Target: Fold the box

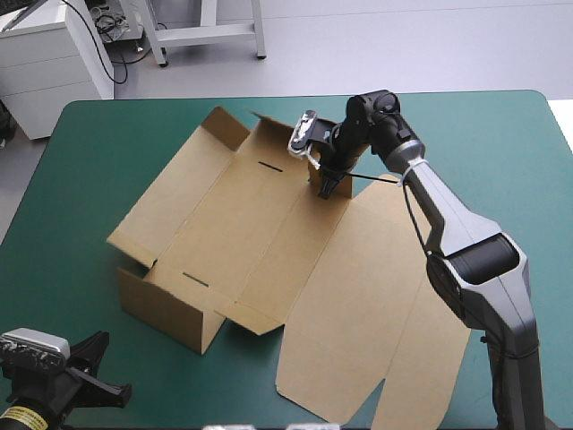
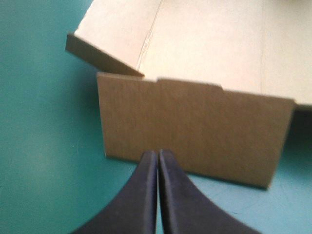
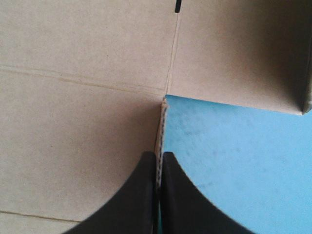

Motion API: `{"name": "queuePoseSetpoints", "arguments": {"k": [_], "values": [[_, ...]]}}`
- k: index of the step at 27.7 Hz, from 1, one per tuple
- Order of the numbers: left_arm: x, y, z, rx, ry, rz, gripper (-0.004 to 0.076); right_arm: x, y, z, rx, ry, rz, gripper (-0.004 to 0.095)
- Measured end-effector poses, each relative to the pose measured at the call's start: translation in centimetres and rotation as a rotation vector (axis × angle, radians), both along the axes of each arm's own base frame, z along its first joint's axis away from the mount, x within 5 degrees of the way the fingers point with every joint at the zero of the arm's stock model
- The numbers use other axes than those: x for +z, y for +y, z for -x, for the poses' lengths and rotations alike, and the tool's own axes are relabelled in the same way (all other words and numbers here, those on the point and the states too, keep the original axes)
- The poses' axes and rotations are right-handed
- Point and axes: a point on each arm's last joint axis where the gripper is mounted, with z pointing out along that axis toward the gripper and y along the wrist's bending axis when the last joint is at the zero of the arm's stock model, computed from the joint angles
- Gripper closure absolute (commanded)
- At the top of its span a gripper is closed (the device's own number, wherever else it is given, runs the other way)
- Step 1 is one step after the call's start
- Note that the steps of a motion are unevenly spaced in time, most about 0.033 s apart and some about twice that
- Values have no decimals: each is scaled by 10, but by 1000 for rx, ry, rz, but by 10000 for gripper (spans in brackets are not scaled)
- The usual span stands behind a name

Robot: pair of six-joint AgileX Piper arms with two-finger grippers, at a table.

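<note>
A teal-green worktop (image 1: 501,152) is seen from above. The brown box (image 1: 242,224) is spread across its middle as a cut sheet of board, partly shaped. Toward the near left corner one wall (image 1: 166,309) is stood upright. A flap (image 1: 224,125) on the far left side is raised at a slant, and the wide panels (image 1: 376,305) toward the near right edge are laid flat. Two short dark slots (image 1: 269,166) are cut in the base of the sheet.

The right pincer (image 1: 327,186) is set on the far side of the box. Its black fingers are all but closed, with a cut edge of the board clamped between them. In the right wrist view, bare teal-green cover is shown just beside that edge.

The left pincer (image 2: 157,155) is held low at the near left corner of the worktop, apart from the box. Its fingers are pressed together in a point with nothing between them, and it is aimed at the outer face of the upright wall.
</note>
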Motion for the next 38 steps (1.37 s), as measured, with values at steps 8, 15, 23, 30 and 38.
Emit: {"name": "queuePoseSetpoints", "arguments": {"k": [8, 15, 23, 30, 38], "values": [[0, 0, 0, 0, 0, 0, 731, 5, 75, 37, 281, -164, 9, 928], [0, 0, 0, 0, 0, 0, 731, 5, 104, 57, 381, -208, 11, 928], [0, 0, 0, 0, 0, 0, 731, -7, 109, 53, 379, -201, 21, 915], [0, 0, 0, 0, 0, 0, 731, -6, 105, 47, 273, -220, 40, 543], [0, 0, 0, 0, 0, 0, 731, 8, 98, 51, 233, -232, 38, 550]]}}
